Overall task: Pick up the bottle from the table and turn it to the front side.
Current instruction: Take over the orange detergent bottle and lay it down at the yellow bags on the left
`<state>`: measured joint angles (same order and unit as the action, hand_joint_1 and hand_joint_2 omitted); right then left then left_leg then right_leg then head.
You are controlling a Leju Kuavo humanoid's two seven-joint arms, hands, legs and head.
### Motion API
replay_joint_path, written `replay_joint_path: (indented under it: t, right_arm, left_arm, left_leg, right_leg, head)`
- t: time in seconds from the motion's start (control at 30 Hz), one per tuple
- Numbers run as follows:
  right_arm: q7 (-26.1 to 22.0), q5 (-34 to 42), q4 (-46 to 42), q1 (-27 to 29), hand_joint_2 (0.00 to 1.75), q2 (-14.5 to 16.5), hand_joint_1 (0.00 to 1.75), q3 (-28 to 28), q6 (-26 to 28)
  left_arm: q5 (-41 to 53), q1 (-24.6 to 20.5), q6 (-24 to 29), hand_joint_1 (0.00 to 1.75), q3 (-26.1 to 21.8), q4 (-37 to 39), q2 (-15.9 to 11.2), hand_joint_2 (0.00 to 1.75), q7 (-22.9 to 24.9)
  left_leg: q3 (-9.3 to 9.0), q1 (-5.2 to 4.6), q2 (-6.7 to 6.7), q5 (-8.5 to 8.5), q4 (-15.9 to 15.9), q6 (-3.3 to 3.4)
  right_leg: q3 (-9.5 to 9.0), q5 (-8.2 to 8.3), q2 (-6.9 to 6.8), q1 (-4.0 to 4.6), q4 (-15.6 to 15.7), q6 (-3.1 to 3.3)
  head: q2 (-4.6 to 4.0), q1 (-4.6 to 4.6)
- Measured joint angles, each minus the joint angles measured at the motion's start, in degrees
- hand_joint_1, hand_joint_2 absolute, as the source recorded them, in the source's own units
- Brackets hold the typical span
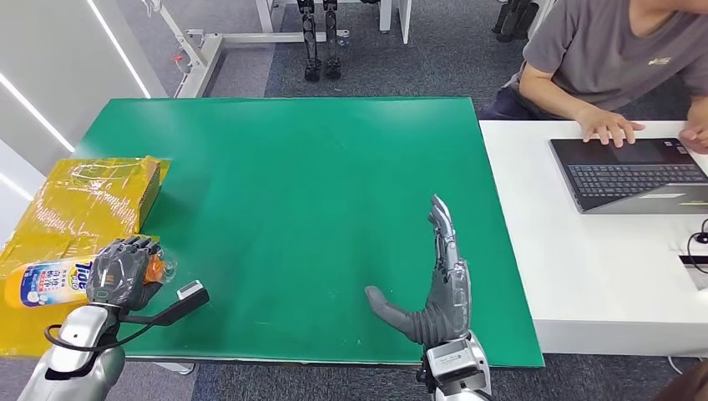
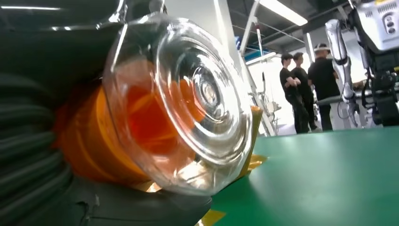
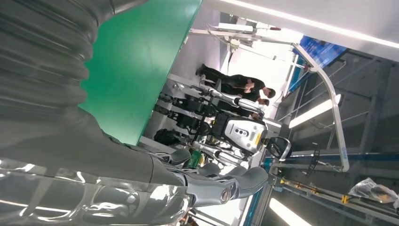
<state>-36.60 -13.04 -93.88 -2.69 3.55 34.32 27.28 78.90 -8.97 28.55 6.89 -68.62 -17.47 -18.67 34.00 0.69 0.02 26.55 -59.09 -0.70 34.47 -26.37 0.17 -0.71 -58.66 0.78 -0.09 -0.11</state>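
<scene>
A detergent bottle with a blue and white label and orange liquid is held on its side above the green table's near left corner, over yellow wrapping. My left hand grips its cap end, fingers wrapped over the top. In the left wrist view the clear cap and orange neck of the bottle sit close against my left hand. My right hand stands edge-on above the table near the front edge, fingers straight and thumb out, holding nothing. The right wrist view shows those fingers extended.
A yellow-wrapped box lies at the left edge of the green table. To the right stands a white table with a laptop, where a person sits typing. People and another robot stand far behind.
</scene>
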Motion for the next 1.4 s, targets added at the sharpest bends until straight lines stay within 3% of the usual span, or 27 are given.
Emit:
replay_joint_path:
  t: [0.17,0.57,0.9,1.2,1.4]
  right_arm:
    - [0.0,0.0,0.0,0.0,1.75,0.3,0.00,-0.6,-1.5]
    - [-0.8,1.3,0.5,-0.2,1.75,1.6,0.00,-2.0,-1.5]
    - [-1.2,1.7,0.1,0.2,1.75,2.4,0.00,-3.2,-1.2]
    - [-1.3,1.2,0.0,1.3,1.75,2.5,0.00,-4.0,-1.6]
    - [-1.3,0.4,-0.3,2.0,1.75,2.5,0.00,-4.0,-1.3]
  left_arm:
    - [8.0,-5.3,-1.8,1.75,2.4,8.0,-2.2,1.75,0.8]
    - [10.8,-13.1,-3.3,1.75,9.8,20.1,-4.1,1.75,3.0]
    - [10.8,-14.6,-4.0,1.75,12.9,24.3,-6.6,1.75,3.7]
    - [10.7,-15.5,-3.6,1.75,14.3,25.4,-6.4,1.75,3.2]
    - [6.2,-18.2,-2.4,1.75,14.4,25.5,-4.3,1.75,-1.6]
  left_leg:
    - [0.00,0.01,0.00,-0.03,0.0,-0.05]
    - [0.01,0.01,0.01,-0.04,0.0,-0.05]
    - [0.01,0.02,0.01,-0.04,0.0,-0.06]
    - [0.00,0.00,0.01,-0.04,0.0,-0.06]
    - [0.00,0.00,0.00,-0.06,0.0,-0.08]
  right_leg:
    - [-0.01,0.03,0.00,0.00,0.0,0.04]
    - [0.00,0.05,0.01,0.00,0.0,0.06]
    - [0.04,0.04,0.03,0.01,0.0,0.07]
    - [0.02,0.04,0.00,0.00,0.0,0.07]
    - [0.01,0.07,0.01,0.00,0.0,0.07]
  head:
    - [0.00,0.00]
    - [0.00,0.02]
    - [0.00,0.00]
    - [0.00,0.01]
    - [0.00,0.01]
